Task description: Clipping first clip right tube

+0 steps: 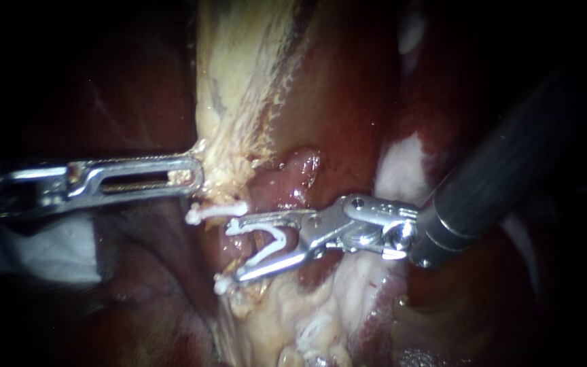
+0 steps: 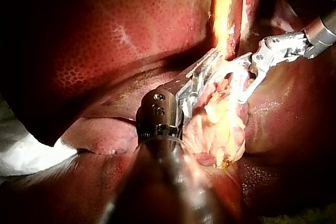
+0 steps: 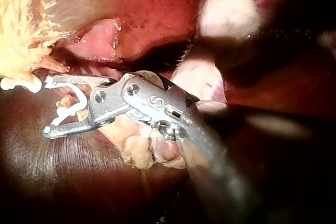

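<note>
Clip [image 1: 270, 249], unclosed, sits gripped between right tool's [image 1: 232, 251] spread jaws.

White clip [image 3: 80, 97] in claw of right instrument [image 3: 47, 105]

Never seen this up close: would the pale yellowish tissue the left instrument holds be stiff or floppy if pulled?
Probably floppy: the pale tissue looks stringy and ragged. Its frayed edge suggests it tears easily. Its wet sheen hints at slipperiness.

white cloth [image 2: 26, 156] shows from under the liver's [image 2: 105, 35] edge. bench itself hidden. liver dark red, wet, mottled, lying on the cloth. pale tissue [image 2: 220, 124], yellowish and ragged, rests on the liver between its folds.
</note>
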